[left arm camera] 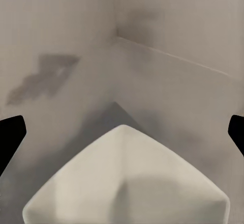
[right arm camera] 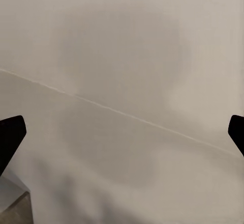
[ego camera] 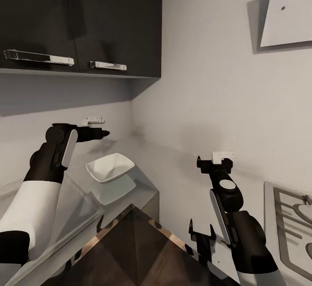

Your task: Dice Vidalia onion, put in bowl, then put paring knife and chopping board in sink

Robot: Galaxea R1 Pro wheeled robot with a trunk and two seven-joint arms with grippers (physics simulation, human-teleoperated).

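Observation:
The white squarish bowl (ego camera: 110, 167) rests on the grey countertop (ego camera: 173, 177) near the wall corner. My left gripper (ego camera: 105, 133) hovers above and just behind it, open, with its dark fingertips (left arm camera: 10, 135) wide apart over the bowl (left arm camera: 127, 183). My right gripper (ego camera: 213, 162) is open too, its fingertips (right arm camera: 10, 135) spread and facing the bare wall above the countertop. At the bottom of the head view are the brown wood-grained fronts of the lower cabinets. The onion and knife are out of view.
Dark upper cabinets (ego camera: 86, 21) hang over the left arm. A hob (ego camera: 290, 216) lies at the right edge under a pale extractor hood (ego camera: 288, 11). A white camera mount sits on the right gripper. The grey sink lies at lower left.

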